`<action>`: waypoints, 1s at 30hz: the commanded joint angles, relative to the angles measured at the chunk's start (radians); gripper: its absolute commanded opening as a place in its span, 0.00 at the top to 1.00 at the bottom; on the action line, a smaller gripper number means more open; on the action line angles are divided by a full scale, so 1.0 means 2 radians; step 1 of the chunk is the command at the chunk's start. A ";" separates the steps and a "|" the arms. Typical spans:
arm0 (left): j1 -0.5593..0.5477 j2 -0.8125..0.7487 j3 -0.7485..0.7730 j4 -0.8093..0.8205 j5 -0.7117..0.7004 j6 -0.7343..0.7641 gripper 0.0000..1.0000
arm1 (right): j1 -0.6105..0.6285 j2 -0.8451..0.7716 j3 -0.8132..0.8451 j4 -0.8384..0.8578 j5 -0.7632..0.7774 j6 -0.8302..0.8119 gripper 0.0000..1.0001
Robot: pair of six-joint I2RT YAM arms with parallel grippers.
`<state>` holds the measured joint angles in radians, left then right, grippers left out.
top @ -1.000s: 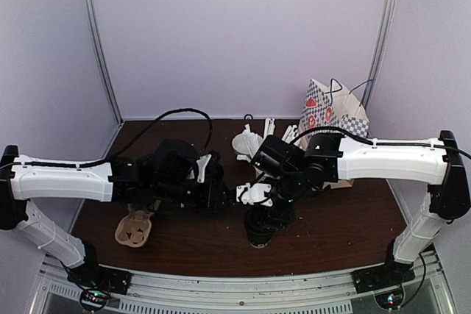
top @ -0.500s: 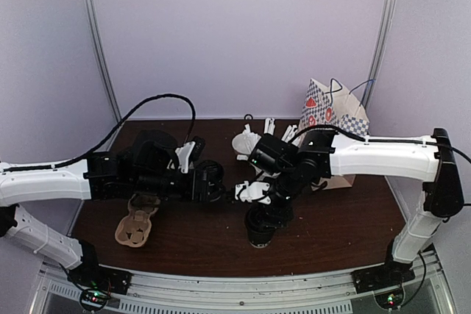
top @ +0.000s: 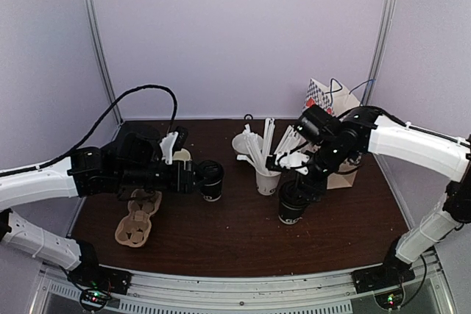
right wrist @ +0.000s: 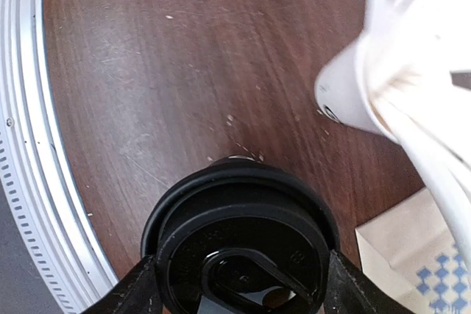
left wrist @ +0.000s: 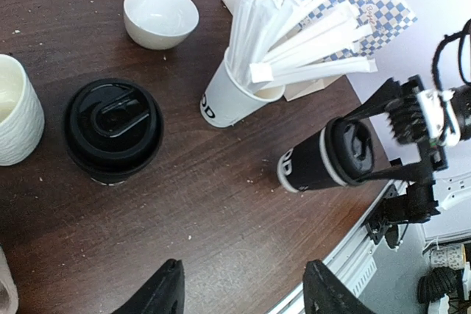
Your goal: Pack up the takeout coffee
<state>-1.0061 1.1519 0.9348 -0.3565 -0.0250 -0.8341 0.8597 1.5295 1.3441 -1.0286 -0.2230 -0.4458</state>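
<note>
Two takeout coffees show, both black paper cups with black lids. One coffee cup (top: 212, 182) (left wrist: 112, 129) stands on the table just ahead of my left gripper (top: 193, 179) (left wrist: 246, 295), which is open with only bare table between its fingers. My right gripper (top: 294, 190) (right wrist: 243, 288) is shut on the other coffee cup (top: 291, 211) (left wrist: 327, 159) (right wrist: 239, 244), its fingers pressed against both sides of the lid, right of centre near the stirrer cup.
A white cup of stirrers (top: 267, 178) (left wrist: 235, 97) stands between the coffees. A patterned paper bag (top: 335, 112) stands at the back right. A cardboard cup carrier (top: 136, 224) lies front left. A cream mug (left wrist: 15, 119) and a white bowl (left wrist: 160, 16) sit behind the left cup.
My right gripper has carried its coffee cup from the front centre back and to the right. My left arm has drawn back to the left, away from the other cup.
</note>
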 commanded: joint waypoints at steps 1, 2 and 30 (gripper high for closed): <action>0.019 -0.007 0.013 -0.012 -0.011 0.034 0.41 | -0.071 -0.070 -0.046 -0.028 0.009 -0.004 0.34; 0.022 -0.006 0.017 -0.013 -0.010 0.038 0.41 | -0.088 -0.081 -0.059 -0.029 0.013 -0.005 0.34; 0.051 -0.022 -0.003 -0.004 0.010 0.060 0.39 | -0.525 -0.012 -0.043 -0.013 0.016 -0.044 0.30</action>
<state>-0.9154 1.1404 0.9565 -0.3958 -0.0143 -0.7162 -0.1600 1.4689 1.2095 -1.0672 -0.1387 -0.5526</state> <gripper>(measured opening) 0.611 0.710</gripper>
